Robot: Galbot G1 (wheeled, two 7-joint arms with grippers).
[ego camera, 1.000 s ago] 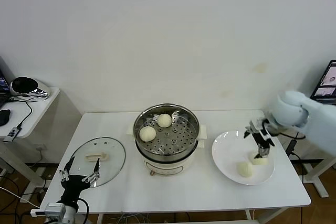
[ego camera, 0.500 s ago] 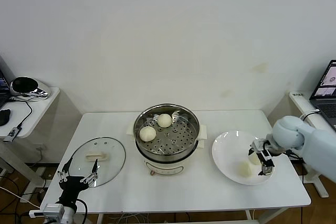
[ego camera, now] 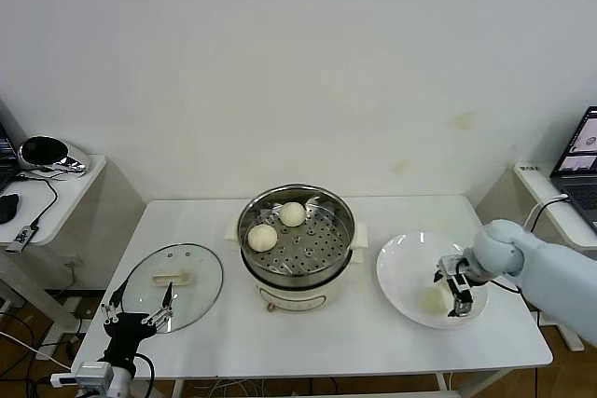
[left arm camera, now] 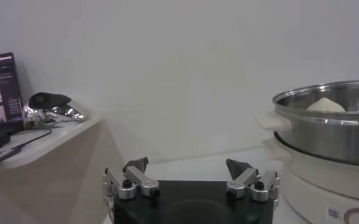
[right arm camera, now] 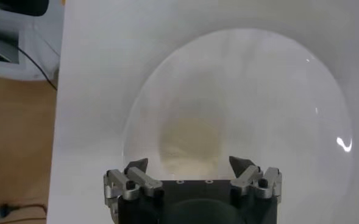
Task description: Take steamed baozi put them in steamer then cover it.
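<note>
- Currently two buns (ego camera: 262, 237) sit on the perforated tray inside the steamer (ego camera: 297, 272), so the loading looks about half done.
- On the plate (ego camera: 403, 272), just right of the steamer, one bun (ego camera: 432, 299) lies in plain view; a second bun (right arm camera: 188, 141) lies between the spread fingers of the right end effector (ego camera: 457, 294).
- Its jaws straddle that bun; whether they already press it, I cannot tell.
- Left of the steamer, the glass lid (ego camera: 173, 284) rests flat on the tabletop (ego camera: 326, 342).
- Near the lid's front edge, the left end effector (ego camera: 140, 316) waits with fingers wide apart, holding nothing.
- Still to do: both plate buns, then the lid.
</note>
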